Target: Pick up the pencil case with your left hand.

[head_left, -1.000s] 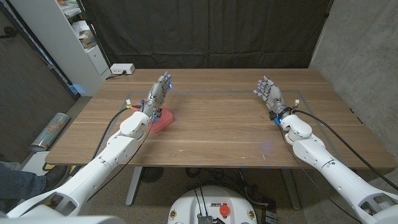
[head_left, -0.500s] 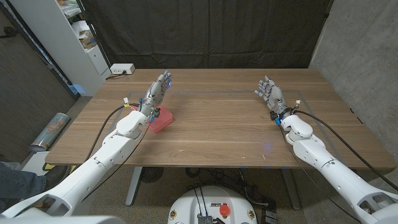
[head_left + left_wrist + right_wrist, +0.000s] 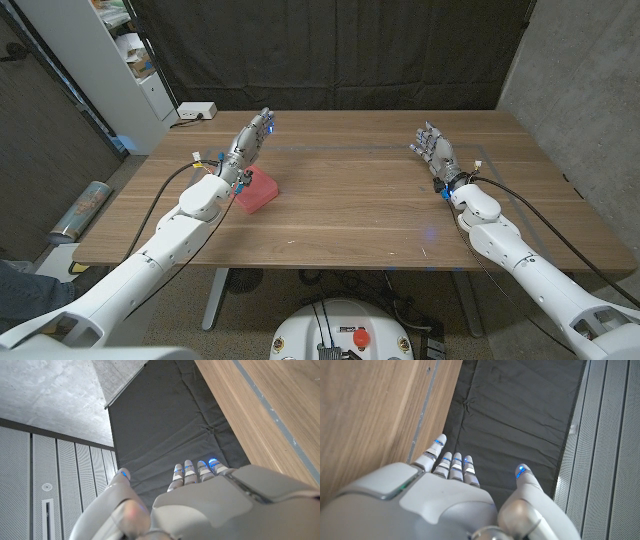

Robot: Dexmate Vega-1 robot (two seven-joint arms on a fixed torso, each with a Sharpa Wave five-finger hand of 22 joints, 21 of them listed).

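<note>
The pencil case (image 3: 254, 190), a pink-red pouch, lay on the wooden table (image 3: 360, 205) in the left half of the head view, a little above the middle of the frame. Its left edge was partly covered by the robot's left wrist, so whether the two touched could not be told.

The left hand (image 3: 250, 147) stood just above the pencil case in that view, raised off the wood, its fingers (image 3: 264, 124) stretched straight and close together toward the upper middle of the frame, holding nothing. In the left wrist view the same hand (image 3: 210, 500) filled the lower part of the picture, with fingertips (image 3: 189, 466) lit blue and side by side against a dark curtain (image 3: 165, 420), and the table edge (image 3: 260, 420) ran across the upper right.

The right hand (image 3: 436, 152) was in the right half of the head view, well apart from the pencil case, fingers spread a little and empty. In the right wrist view that hand (image 3: 445, 505) showed its fingers (image 3: 454, 464) extended beside the wood.

A white power strip (image 3: 196, 111) sat at the table's upper left corner, and a white shelf (image 3: 110, 50) stood beyond it at the frame's upper left
</note>
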